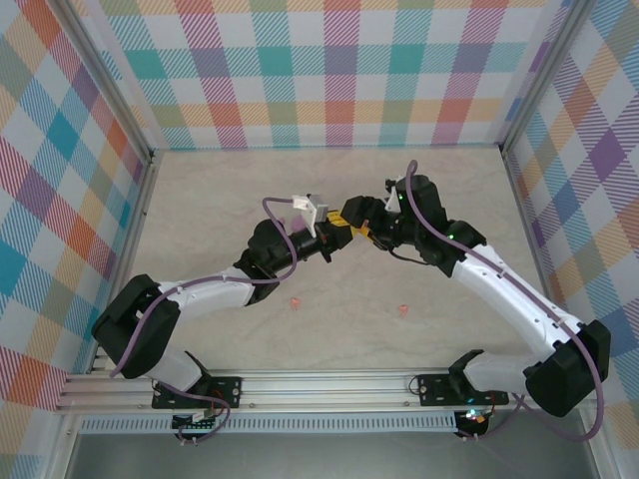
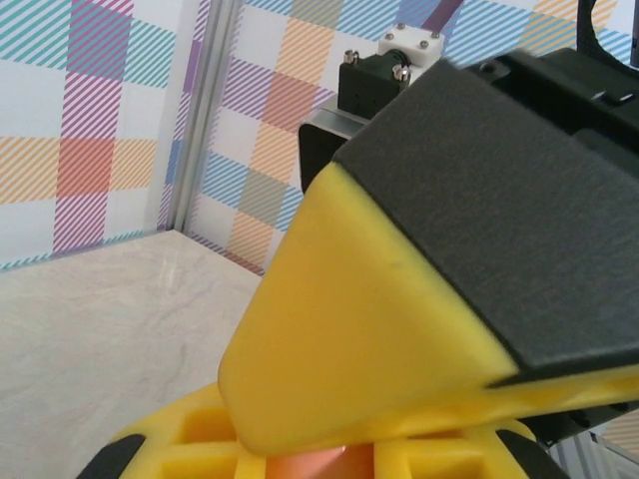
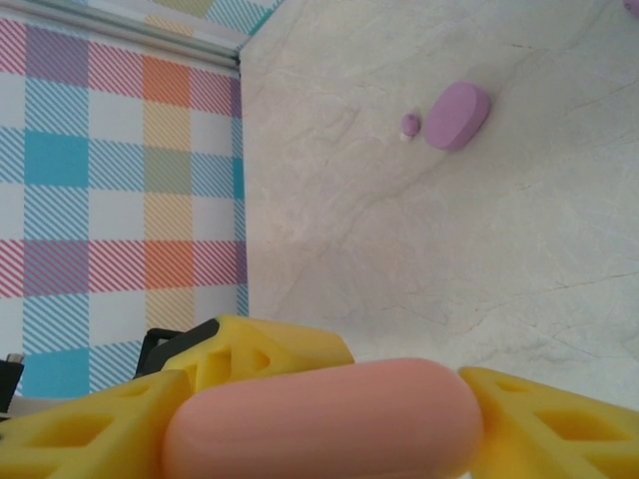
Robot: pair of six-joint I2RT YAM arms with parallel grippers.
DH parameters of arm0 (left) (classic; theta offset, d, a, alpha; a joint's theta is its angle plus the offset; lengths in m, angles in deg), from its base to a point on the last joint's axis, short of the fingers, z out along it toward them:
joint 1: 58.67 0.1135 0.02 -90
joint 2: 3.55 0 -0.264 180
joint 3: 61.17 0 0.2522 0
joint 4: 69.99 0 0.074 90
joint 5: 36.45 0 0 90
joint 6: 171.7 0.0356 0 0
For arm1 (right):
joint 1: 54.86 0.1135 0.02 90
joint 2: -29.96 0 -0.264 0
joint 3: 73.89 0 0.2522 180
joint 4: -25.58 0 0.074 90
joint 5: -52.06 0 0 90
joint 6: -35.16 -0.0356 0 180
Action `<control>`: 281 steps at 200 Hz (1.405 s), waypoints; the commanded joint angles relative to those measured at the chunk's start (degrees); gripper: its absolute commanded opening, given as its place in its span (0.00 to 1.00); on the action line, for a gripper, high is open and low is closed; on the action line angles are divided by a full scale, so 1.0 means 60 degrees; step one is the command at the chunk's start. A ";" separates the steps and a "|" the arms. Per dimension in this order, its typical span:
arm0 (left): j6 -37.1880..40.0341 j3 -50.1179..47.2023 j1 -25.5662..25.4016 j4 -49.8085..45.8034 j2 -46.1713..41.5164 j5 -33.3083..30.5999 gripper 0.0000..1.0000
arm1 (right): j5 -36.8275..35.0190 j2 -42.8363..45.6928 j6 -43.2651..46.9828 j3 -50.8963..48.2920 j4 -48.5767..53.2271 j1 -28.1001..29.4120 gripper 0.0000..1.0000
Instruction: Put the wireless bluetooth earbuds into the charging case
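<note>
Evidently, insertion is pending: left end effector (image 1: 342, 238) clamps the salmon case (image 3: 319, 419); 2 salmon earbuds (image 1: 296, 300) (image 1: 402, 310) lie on the worktop (image 1: 250, 190).

The right gripper (image 3: 324, 404) sits at the bottom edge, its yellow fingers (image 3: 544, 424) ribbed with triangular cut-outs; a salmon-pink case (image 3: 319, 424), smooth and rounded, lies lengthwise between them, though whether they press it cannot be told; behind it on the left rises another yellow ribbed piece (image 3: 265, 354) with a black part beside it; beyond stretches the pale marbled table (image 3: 399, 259); far off on it rests a purple case (image 3: 458, 115), a tiny purple earbud (image 3: 410, 125) just beside it; a checked wall (image 3: 110, 180) stands left, under a metal rail (image 3: 130, 25).
</note>
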 commanded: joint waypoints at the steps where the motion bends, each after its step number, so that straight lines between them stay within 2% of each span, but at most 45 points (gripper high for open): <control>1: 0.0000 0.0366 -0.0087 -0.0334 -0.0261 -0.0076 0.00 | 0.0283 0.0010 0.0206 0.0435 0.0096 -0.0148 0.78; 36: 0.0142 0.0402 -0.0093 -0.0462 -0.0395 -0.0017 0.00 | 0.0400 0.0104 -0.0024 0.0172 -0.0025 -0.0385 0.80; 69: 0.0113 0.0528 -0.0091 -0.0418 -0.0318 0.0232 0.00 | 0.0951 -0.0167 -0.0359 -0.0001 -0.0338 -0.0448 0.75; 96: -0.0012 0.0542 -0.0074 -0.0244 -0.0294 0.0178 0.00 | 0.1252 -0.0334 -0.0456 -0.0045 -0.0503 -0.0452 0.67; 133: -0.0153 0.0583 -0.0084 -0.0156 -0.0400 -0.0183 0.00 | 0.1432 -0.0513 -0.0433 -0.0047 -0.0438 -0.0462 0.67; 165: -0.0190 0.0639 -0.0081 -0.0359 -0.0498 -0.0354 0.00 | 0.1578 -0.0573 -0.0163 0.0052 -0.0388 -0.0462 0.50; 192: -0.0074 0.0605 -0.0079 -0.0460 -0.0559 -0.0281 0.11 | 0.1343 -0.0530 0.0284 0.0271 -0.0044 -0.0462 0.41; 232: 0.0383 0.0669 -0.0090 -0.1158 -0.0805 -0.0172 0.42 | 0.1074 -0.0515 0.1153 0.0858 0.0730 -0.0462 0.36; 262: 0.1611 0.1195 -0.0066 -0.2931 -0.1134 0.0456 0.47 | 0.0468 -0.0615 0.2406 0.1706 0.1964 -0.0462 0.34; 281: 0.2274 0.1196 -0.0022 -0.3499 -0.1327 0.0874 0.49 | 0.0000 -0.0701 0.3387 0.2293 0.2714 -0.0466 0.34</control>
